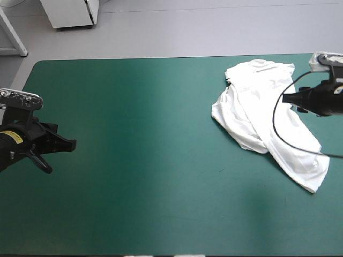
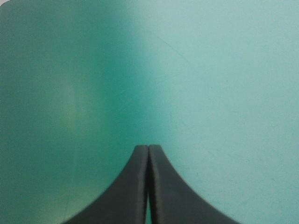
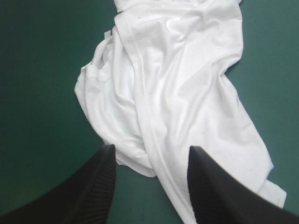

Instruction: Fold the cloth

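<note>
High view. The white short-sleeved T-shirt [image 1: 262, 112] lies crumpled and twisted on the teal-green table cover [image 1: 150, 160], in the far right part of the table. One long fold runs out toward the right edge. My right gripper [image 1: 286, 98] comes in from the right and sits over the T-shirt's right side. My left gripper [image 1: 68, 143] is at the table's left edge, well apart from the T-shirt, over bare cover.

Left wrist view. My two black fingers [image 2: 140, 186] meet in one pointed arch, pressed together with nothing between them. Ahead is only teal-green cover [image 2: 210, 70].

Right wrist view. My right gripper [image 3: 152, 148] has its fingers standing wide apart and grips nothing. The T-shirt [image 3: 177, 70] lies ahead of them in rumpled folds, and a long band of it passes between and under the fingers. Cover [image 3: 37, 70] shows on both sides of it.
</note>
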Tool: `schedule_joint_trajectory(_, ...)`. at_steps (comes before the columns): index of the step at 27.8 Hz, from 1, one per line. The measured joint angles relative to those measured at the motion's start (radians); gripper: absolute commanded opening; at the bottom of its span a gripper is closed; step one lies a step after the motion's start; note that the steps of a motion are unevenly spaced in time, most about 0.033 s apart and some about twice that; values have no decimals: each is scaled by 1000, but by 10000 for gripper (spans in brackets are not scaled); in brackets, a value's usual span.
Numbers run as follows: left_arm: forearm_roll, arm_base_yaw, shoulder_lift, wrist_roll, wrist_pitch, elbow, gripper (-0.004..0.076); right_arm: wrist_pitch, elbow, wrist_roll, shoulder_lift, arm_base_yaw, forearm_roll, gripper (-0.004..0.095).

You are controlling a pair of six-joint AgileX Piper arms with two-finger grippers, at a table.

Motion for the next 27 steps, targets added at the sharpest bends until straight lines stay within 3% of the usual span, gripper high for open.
schedule_joint_trajectory(3,0,0,0,0,0,0,-9,47,-125,15,153,0,-1,567)
schedule_joint_trajectory(12,-1,0,2,0,0,0,-9,109,-419,38,550,68,-69,571)
schedule_joint_trajectory(19,-1,0,5,0,0,0,-9,109,-464,59,774,164,-128,566)
schedule_joint_trajectory(27,-1,0,5,0,6,0,-9,64,-465,74,895,161,-161,565)
